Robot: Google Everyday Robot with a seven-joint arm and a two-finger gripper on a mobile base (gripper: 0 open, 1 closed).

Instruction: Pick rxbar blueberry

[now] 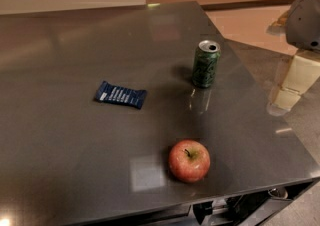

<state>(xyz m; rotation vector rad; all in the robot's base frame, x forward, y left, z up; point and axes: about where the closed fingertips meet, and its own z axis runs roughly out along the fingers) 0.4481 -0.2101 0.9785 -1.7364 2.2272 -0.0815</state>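
The rxbar blueberry (120,94) is a flat dark-blue wrapper with white text. It lies on the dark grey table (75,155), left of centre. My gripper (293,82) hangs at the right edge of the view, beyond the table's right edge, under the grey arm housing (306,15). It is far to the right of the bar, with the can between them, and holds nothing that I can see.
A green soda can (205,64) stands upright right of the bar. A red apple (189,160) sits near the table's front edge. The table's right edge runs diagonally past the gripper. Pale floor and a wall lie behind.
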